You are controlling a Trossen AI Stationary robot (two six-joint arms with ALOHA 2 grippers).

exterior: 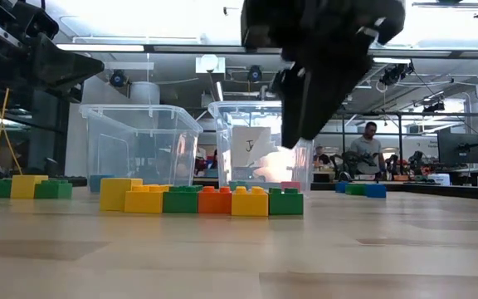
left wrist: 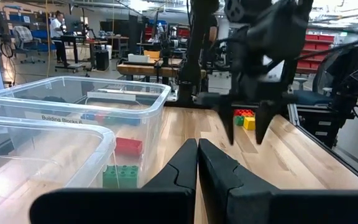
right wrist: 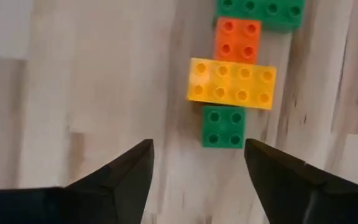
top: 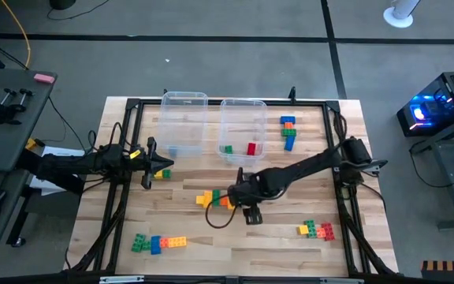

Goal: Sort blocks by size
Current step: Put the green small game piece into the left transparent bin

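A row of joined blocks [top: 213, 197] in yellow, green and orange lies on the table's middle; it shows too in the low view [exterior: 214, 199]. My right gripper [top: 250, 214] hangs above the table by the row's right end, pointing steeply down, open. In its wrist view the gripper [right wrist: 197, 163] has bare wood between its fingers, and the row's green end brick [right wrist: 224, 126] lies just beyond them. My left gripper [left wrist: 197, 165] waits at the table's left side, shut and level.
Two clear bins [top: 184, 118] [top: 243, 118] stand at the back; the right one holds a green [top: 227, 148] and a red block [top: 251, 147]. More blocks lie at the far right [top: 288, 131], near right [top: 315, 229], near left [top: 159, 242] and by my left gripper [top: 162, 174].
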